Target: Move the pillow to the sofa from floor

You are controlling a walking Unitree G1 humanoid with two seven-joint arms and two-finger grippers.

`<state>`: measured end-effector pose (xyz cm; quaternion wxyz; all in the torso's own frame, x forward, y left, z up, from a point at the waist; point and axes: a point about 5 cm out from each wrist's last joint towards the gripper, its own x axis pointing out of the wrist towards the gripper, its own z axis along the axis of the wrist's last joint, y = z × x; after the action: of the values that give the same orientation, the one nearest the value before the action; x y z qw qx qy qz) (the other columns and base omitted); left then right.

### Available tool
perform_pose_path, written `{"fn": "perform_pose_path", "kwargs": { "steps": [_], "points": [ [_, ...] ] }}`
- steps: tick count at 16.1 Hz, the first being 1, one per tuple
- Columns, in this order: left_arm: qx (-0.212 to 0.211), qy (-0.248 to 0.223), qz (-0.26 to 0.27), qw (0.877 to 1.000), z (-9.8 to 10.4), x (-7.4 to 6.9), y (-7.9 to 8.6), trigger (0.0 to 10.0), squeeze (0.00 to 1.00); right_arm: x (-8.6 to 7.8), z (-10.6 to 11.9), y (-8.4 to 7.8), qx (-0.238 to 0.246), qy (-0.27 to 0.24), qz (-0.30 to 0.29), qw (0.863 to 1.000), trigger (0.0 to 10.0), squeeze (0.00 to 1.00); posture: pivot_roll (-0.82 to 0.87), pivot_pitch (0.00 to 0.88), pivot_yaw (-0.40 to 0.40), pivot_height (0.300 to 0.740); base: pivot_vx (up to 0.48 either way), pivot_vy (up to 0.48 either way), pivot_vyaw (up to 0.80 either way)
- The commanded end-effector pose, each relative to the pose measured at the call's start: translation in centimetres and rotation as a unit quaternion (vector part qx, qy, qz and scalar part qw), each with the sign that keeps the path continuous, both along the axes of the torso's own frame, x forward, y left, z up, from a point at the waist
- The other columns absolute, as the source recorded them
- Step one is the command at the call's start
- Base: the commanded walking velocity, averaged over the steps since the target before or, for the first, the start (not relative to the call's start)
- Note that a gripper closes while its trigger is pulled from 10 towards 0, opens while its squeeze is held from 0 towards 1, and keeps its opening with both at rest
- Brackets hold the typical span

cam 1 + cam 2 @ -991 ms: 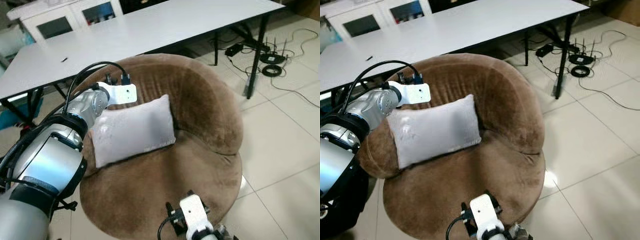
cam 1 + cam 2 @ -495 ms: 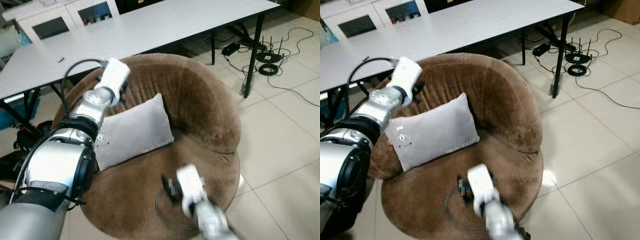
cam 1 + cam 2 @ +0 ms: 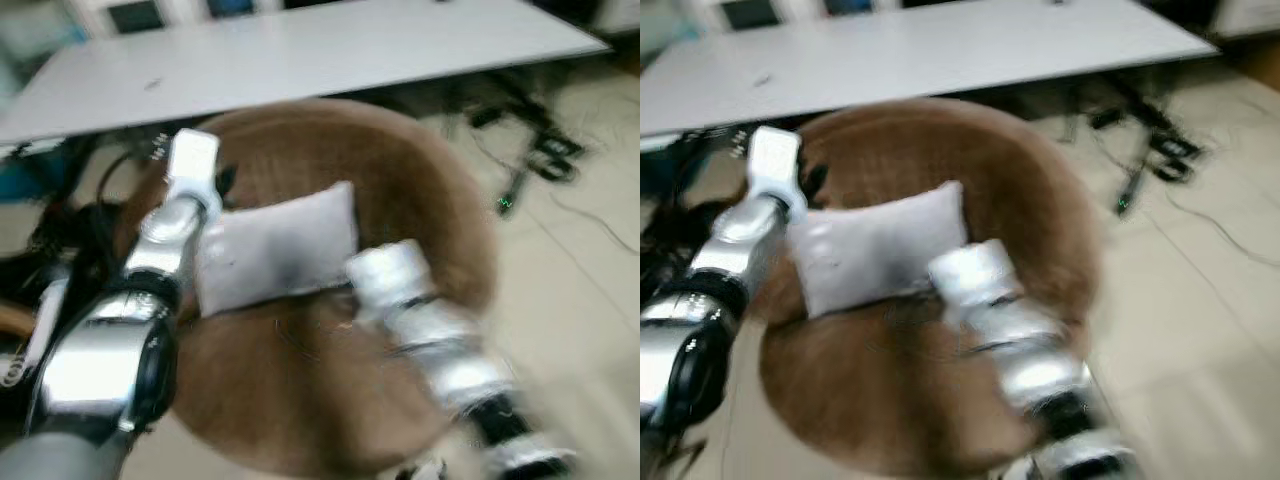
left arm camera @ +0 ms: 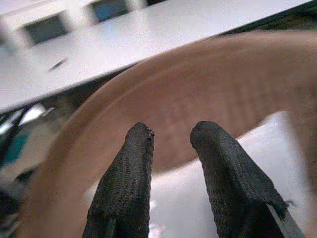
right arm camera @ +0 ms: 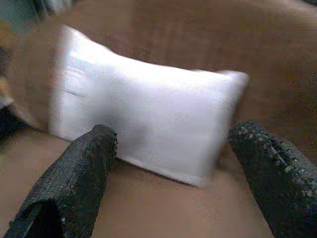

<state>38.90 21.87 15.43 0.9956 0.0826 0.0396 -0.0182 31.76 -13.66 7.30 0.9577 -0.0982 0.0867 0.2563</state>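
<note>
Tiled floor [image 3: 590, 300], long white table [image 3: 300, 50] across the back, cables [image 3: 545, 150] under its right end. Round brown sofa [image 3: 420, 180] in front of the table. Head views are motion-blurred now; the whole frame has shifted from 0.5 s ago, so that part is camera motion.

Pillow [image 3: 285, 245]: grey, on the sofa seat, leaning against the backrest. Same spot on the sofa as 0.5 s ago, not on the floor.

Changes vs 0.5 s ago:
- Right arm has come up and forward. Its white wrist housing was low over the seat's front; now it sits just beside the pillow's right lower corner.
- Left arm has turned its wrist: stretched out along the sofa's left side, wrist housing at the backrest rim near the pillow's upper left corner.

Left end effector [image 4: 171, 136]: fingers have a narrow gap, nothing between them, pointing at the backrest just above the pillow's top edge.

Right end effector [image 5: 173, 144]: fingers spread wide, empty, pointing at the pillow's face with the pillow framed between them. Contact unclear due to blur.
</note>
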Motion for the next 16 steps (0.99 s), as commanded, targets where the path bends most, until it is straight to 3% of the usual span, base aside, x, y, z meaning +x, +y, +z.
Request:
{"fn": "perform_pose_path", "kwargs": {
  "steps": [1, 4, 5, 6, 7, 9, 10, 12, 14, 16],
  "points": [
    [-0.012, -0.018, 0.006, 1.0, -0.1, -0.5, 0.5, 10.0, 0.0, 0.9, 1.6, -0.7, 0.022, -0.016, 0.014, 1.0, 10.0, 0.0, -0.05, 0.0, 0.054, 0.74, 0.0, 0.0, 0.0],
    [-0.028, -0.029, 0.0, 0.999, -1.7, -2.1, -0.5, 10.0, 0.0, 1.4, 1.5, 0.1, 0.006, -0.012, 0.047, 0.999, 10.0, 0.0, -0.03, 0.0, 0.032, 0.74, 0.0, 0.0, 0.0],
    [-0.014, -0.034, -0.012, 0.999, -2.2, -2.9, -1.3, 10.0, 0.0, 1.4, 1.3, 0.2, 0.009, -0.009, 0.05, 0.999, 10.0, 0.0, -0.02, 0.0, 0.032, 0.74, 0.0, 0.0, 0.0],
    [-0.016, -0.029, -0.04, 0.999, -3.2, -4.6, -3.7, 10.0, 0.0, 0.9, 0.7, 0.4, 0.017, 0.002, 0.064, 0.998, 10.0, 0.0, -0.02, 0.0, 0.028, 0.74, 0.0, 0.0, 0.0],
    [-0.022, -0.027, -0.047, 0.998, -3.4, -4.9, -4.3, 10.0, 0.0, 0.8, 0.6, 0.5, 0.019, 0.004, 0.068, 0.997, 10.0, 0.0, -0.02, 0.0, 0.031, 0.74, 0.0, 0.0, 0.0],
    [-0.043, -0.029, -0.041, 0.998, -3.5, -5.8, -5.3, 10.0, 0.0, 0.3, 0.2, 0.7, 0.023, 0.006, 0.071, 0.997, 10.0, 0.0, -0.02, 0.0, 0.035, 0.74, 0.0, 0.0, 0.0],
    [-0.061, -0.032, -0.014, 0.998, -3.4, -6.6, -5.5, 10.0, 0.0, 0.1, 0.0, 0.7, 0.03, 0.006, 0.067, 0.997, 10.0, 0.0, -0.03, 0.0, 0.04, 0.74, 0.0, 0.0, 0.0],
    [-0.102, -0.028, 0.053, 0.993, -4.2, -9.5, -4.2, 10.0, 0.0, -1.0, -0.9, -0.8, 0.057, 0.019, 0.039, 0.997, 10.0, 0.0, -0.03, 0.0, 0.044, 0.74, 0.0, 0.0, 0.0],
    [-0.112, -0.029, 0.072, 0.991, -4.9, -10.6, -3.2, 10.0, 0.0, -2.0, -1.6, -1.2, 0.078, 0.027, 0.032, 0.996, 10.0, 0.0, -0.03, 0.0, 0.044, 0.74, 0.0, 0.0, 0.0],
    [-0.105, 0.021, 0.108, 0.988, -8.4, -13.0, -1.5, 10.0, 0.0, -4.1, -4.0, -1.6, 0.113, 0.059, -0.001, 0.992, 10.0, 0.0, -0.03, 0.0, 0.035, 0.74, 0.0, 0.0, 0.0]
  ]
}}
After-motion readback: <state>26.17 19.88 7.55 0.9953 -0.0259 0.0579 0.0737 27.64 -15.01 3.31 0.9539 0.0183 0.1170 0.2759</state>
